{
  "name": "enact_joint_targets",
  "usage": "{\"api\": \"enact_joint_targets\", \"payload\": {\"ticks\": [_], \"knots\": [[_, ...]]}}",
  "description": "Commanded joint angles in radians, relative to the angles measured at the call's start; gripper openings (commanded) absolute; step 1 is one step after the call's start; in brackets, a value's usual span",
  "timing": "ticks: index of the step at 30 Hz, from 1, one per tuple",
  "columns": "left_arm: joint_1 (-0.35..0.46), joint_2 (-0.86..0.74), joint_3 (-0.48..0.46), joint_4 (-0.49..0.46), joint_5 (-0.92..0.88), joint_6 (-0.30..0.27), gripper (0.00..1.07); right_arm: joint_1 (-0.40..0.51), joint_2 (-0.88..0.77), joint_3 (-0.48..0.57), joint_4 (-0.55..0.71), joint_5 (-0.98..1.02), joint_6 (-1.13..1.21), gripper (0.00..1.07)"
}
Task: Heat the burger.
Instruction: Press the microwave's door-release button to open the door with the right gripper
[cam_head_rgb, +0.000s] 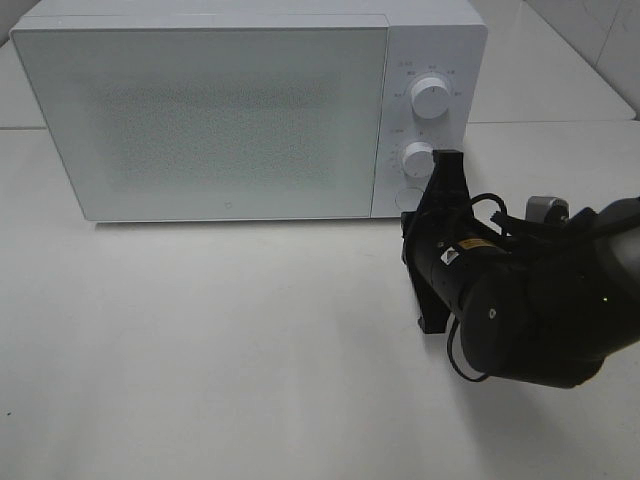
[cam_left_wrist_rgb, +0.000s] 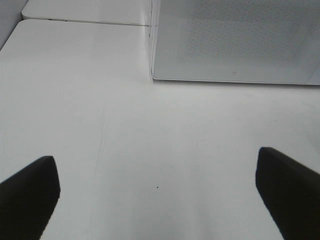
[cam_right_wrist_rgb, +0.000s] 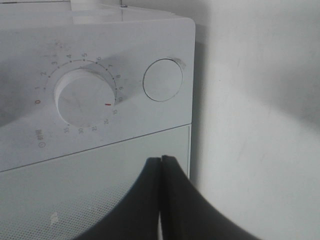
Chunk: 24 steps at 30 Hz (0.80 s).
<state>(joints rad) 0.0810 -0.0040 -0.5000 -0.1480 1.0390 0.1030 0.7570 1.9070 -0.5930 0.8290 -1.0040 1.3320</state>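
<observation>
Right fingers (cam_right_wrist_rgb: 172, 200): pressing fully together, gripping nothing; hovering near the timer dial (cam_right_wrist_rgb: 82, 97) and round button (cam_right_wrist_rgb: 163, 80), probably acting as one blunt tip for working the controls
Left fingers (cam_left_wrist_rgb: 30, 195): spreading wide, holding nothing; idling over the surface (cam_left_wrist_rgb: 150, 125), away from the panel
Microwave (cam_head_rgb: 220, 120): sitting with its door shut
Burger: showing in no view; possibly sitting inside, though I cannot tell

Bright, even light, washed-out white table (cam_head_rgb: 200, 350), soft shadow beside the microwave (cam_head_rgb: 200, 120), wrist views slightly soft
</observation>
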Motion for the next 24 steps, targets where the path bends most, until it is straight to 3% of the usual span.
{"api": "enact_joint_targets", "payload": {"ticks": [1, 16, 24], "knots": [[0.001, -0.021, 0.004, -0.010, -0.001, -0.004, 1.00, -0.034, 0.039, -0.042, -0.031, -0.002, 0.002, 0.00], [0.001, -0.021, 0.004, -0.010, -0.001, -0.004, 1.00, -0.144, 0.127, -0.155, -0.118, 0.052, 0.013, 0.00], [0.001, -0.021, 0.004, -0.010, -0.001, -0.004, 1.00, -0.159, 0.189, -0.210, -0.128, 0.072, 0.025, 0.00]]}}
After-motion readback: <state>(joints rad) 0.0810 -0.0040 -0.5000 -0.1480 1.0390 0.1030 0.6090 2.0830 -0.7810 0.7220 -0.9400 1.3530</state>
